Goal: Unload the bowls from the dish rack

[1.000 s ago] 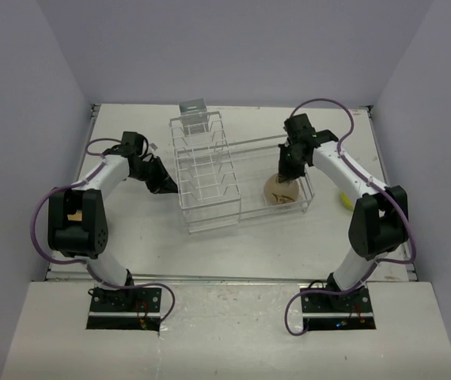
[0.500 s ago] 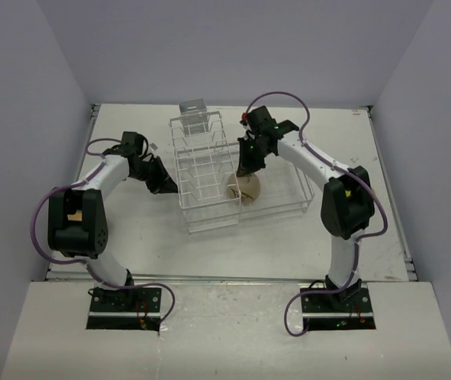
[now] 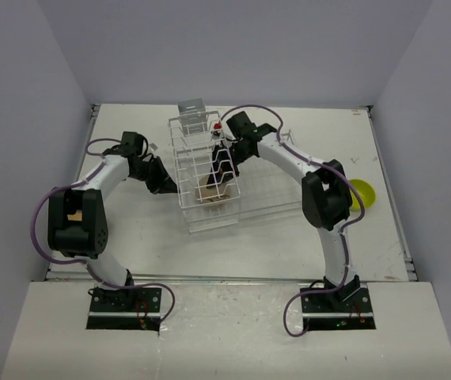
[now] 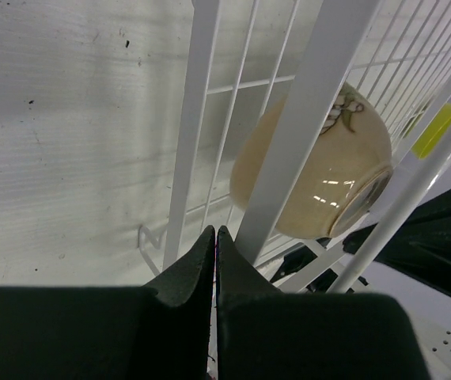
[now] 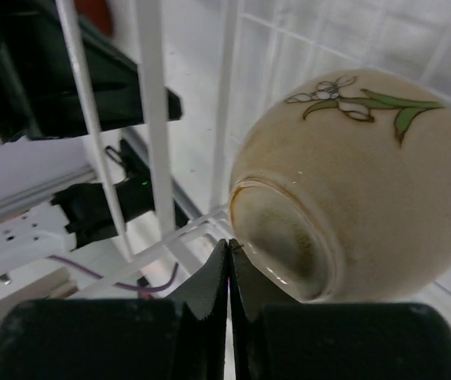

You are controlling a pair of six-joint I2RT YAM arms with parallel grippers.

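Note:
The white wire dish rack [image 3: 210, 158] stands in the middle of the table. A beige bowl with a flower print [image 3: 212, 191] lies on its side inside the rack's left, plate-slot part. My right gripper [image 3: 221, 174] reaches across into the rack; its jaws are shut and empty, and its tips [image 5: 229, 245] touch the bowl's foot ring [image 5: 282, 237]. My left gripper [image 3: 170, 188] is shut and empty against the rack's left outer side [image 4: 198, 119]. In the left wrist view its tips [image 4: 215, 233] lie close to the wires, with the beige bowl [image 4: 312, 182] behind them.
A yellow-green bowl [image 3: 361, 194] sits on the table at the right, outside the rack. A small grey block [image 3: 192, 104] stands behind the rack. The right arm's links arch over the rack's right half. The table's edges run along left and right.
My right arm has swept left across the rack, pushing the beige bowl from the right basket end to the left plate-slot part. The yellow-green bowl now shows. The left arm has not moved.

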